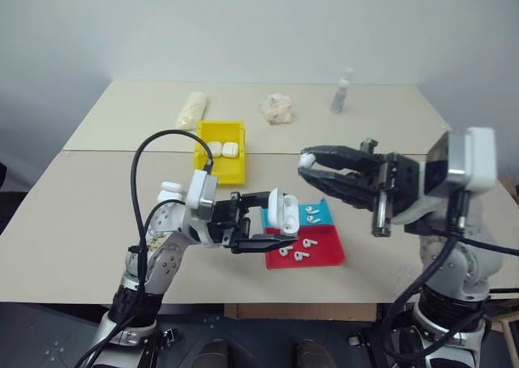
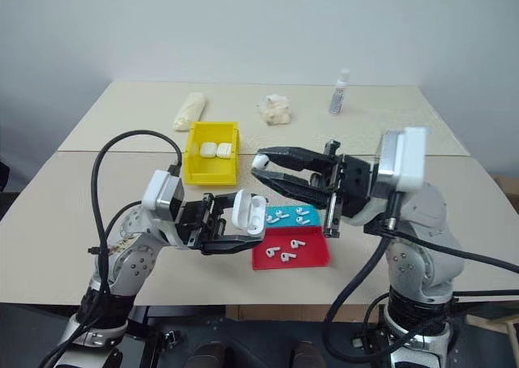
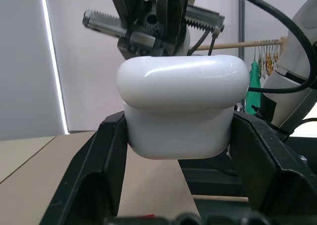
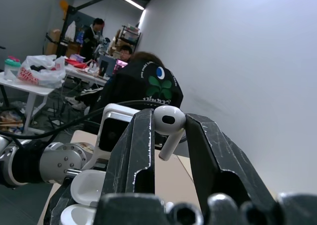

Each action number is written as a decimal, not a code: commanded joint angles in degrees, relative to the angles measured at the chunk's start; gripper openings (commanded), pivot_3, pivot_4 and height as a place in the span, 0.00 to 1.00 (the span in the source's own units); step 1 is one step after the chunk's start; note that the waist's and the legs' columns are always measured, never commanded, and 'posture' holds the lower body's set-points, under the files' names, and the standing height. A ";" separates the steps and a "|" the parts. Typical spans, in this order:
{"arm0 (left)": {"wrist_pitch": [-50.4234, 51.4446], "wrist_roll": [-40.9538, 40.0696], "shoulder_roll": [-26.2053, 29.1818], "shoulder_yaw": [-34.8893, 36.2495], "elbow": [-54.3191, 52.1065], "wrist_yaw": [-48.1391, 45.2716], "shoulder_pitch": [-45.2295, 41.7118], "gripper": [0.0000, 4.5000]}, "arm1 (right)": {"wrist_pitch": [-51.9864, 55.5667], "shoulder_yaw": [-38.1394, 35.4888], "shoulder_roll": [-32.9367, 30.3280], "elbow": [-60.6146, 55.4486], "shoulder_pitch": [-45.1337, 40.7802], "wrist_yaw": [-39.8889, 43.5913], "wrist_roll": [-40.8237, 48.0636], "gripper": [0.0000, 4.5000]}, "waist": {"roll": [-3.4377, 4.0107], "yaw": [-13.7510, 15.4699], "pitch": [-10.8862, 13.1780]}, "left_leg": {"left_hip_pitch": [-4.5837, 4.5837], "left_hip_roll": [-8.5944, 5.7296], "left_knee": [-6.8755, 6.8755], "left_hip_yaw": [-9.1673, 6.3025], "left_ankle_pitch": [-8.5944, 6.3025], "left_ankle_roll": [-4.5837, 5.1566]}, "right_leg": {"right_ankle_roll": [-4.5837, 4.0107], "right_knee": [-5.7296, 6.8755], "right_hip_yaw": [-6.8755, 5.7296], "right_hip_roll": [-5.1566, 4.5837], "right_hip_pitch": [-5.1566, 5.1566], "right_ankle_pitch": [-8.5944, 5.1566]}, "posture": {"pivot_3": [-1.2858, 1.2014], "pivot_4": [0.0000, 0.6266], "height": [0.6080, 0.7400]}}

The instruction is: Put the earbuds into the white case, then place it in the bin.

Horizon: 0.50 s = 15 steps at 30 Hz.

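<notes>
The white case sits pinched in the left gripper, lid flipped open, held up in the air above the counter just over the near edge of the blue tray and red tray. We see the left arm bent at the elbow, forearm reaching toward the robot's right, jaws pointing sideways and slightly upward; in the left wrist view the case fills the gap between the two black fingers, gripped on both sides.

The right gripper is raised higher, forearm roughly level and pointing toward the robot's left, tips just above and to the right of the open case, not touching it. Its jaws are nearly together, pinching one earbud at the tips: head up, stem angled down between the fingers.

More earbuds lie on the blue tray, others on the red tray, below both grippers.

The bin stands on the counter beyond the left gripper, well apart from it, with two closed white cases inside. Far side of the counter: a rolled cloth, a crumpled wad, a small bottle.
</notes>
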 commanded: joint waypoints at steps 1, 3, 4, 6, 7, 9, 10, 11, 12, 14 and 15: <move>-2.01 -0.21 -0.21 0.94 -2.76 0.22 0.61 0.62 | -4.48 1.47 -1.77 1.04 0.99 1.85 1.02 0.25 | 0.00 0.04 0.00 | 0.00 0.00 0.00 0.00 0.00 0.00 | 0.00 -0.01 -0.01 0.00 0.00 0.00 | 0.52 0.24 1.00; -2.61 -0.11 -0.29 1.18 -3.12 0.70 1.04 0.62 | -5.86 2.28 -2.65 2.14 1.51 2.31 0.54 0.25 | 0.00 0.06 0.00 | 0.00 0.00 0.01 0.01 0.00 0.00 | 0.00 -0.02 -0.01 0.00 0.02 0.00 | 0.52 0.24 1.00; -2.84 -0.03 -0.31 1.27 -3.30 0.92 1.22 0.62 | -6.40 2.64 -3.03 2.51 1.76 2.39 0.53 0.25 | 0.00 0.07 0.00 | -0.01 0.00 0.01 0.01 0.00 0.00 | 0.00 -0.02 0.00 0.00 0.02 0.00 | 0.52 0.24 1.00; -3.08 -0.07 -0.36 1.32 -3.59 1.32 1.43 0.62 | -7.49 3.41 -3.68 3.03 2.30 2.54 0.49 0.25 | 0.00 0.11 0.00 | -0.01 0.00 0.01 0.00 0.00 0.00 | 0.00 -0.01 0.00 0.00 0.02 0.00 | 0.52 0.24 1.00; -3.15 -0.06 -0.34 1.26 -3.69 1.50 1.52 0.62 | -8.00 3.83 -3.94 3.24 2.58 2.65 0.39 0.25 | 0.00 0.11 0.00 | 0.00 0.00 0.01 0.00 0.00 0.00 | 0.00 -0.01 -0.01 0.00 0.02 0.00 | 0.52 0.24 1.00; -3.31 -0.11 -0.28 1.19 -3.70 1.70 1.56 0.62 | -8.89 4.70 -4.40 3.66 2.87 2.55 0.25 0.25 | 0.00 0.09 0.00 | 0.00 0.00 0.01 0.00 0.00 0.00 | 0.00 -0.02 -0.01 0.00 0.02 0.00 | 0.52 0.24 1.00; -3.30 -0.12 -0.21 1.12 -3.71 1.77 1.57 0.62 | -9.27 5.20 -4.61 3.78 2.95 2.38 0.06 0.25 | 0.00 0.09 0.00 | 0.00 0.00 0.01 0.00 0.00 0.00 | 0.00 -0.02 -0.01 0.00 0.02 0.00 | 0.52 0.24 1.00; -3.31 -0.13 -0.14 1.06 -3.68 1.77 1.57 0.62 | -9.61 5.63 -4.82 3.89 2.99 2.21 -0.07 0.25 | 0.00 0.09 0.00 | -0.01 0.00 0.01 0.00 0.00 0.00 | 0.00 -0.02 -0.01 0.00 0.02 0.00 | 0.52 0.24 1.00; -3.38 -0.03 -0.09 0.93 -3.57 1.67 1.57 0.62 | -9.92 6.03 -5.01 3.98 3.04 2.06 -0.20 0.25 | 0.00 0.09 0.00 | 0.00 0.00 0.01 0.00 0.00 0.00 | 0.00 -0.02 0.00 0.00 0.02 0.00 | 0.52 0.24 1.00; -3.31 0.20 0.10 0.67 -3.39 1.53 1.50 0.62 | -10.37 6.71 -5.33 4.17 3.07 1.67 -0.29 0.25 | 0.00 0.09 0.00 | 0.00 0.00 0.01 0.00 0.00 0.00 | 0.00 -0.01 -0.01 0.00 0.02 0.00 | 0.52 0.24 1.00; -3.29 0.27 0.15 0.58 -3.29 1.45 1.47 0.62 | -10.49 7.08 -5.48 4.23 3.11 1.51 -0.27 0.25 | 0.00 0.09 0.00 | 0.00 0.00 0.01 0.00 0.00 0.00 | 0.00 -0.01 -0.01 0.00 0.01 0.00 | 0.52 0.24 1.00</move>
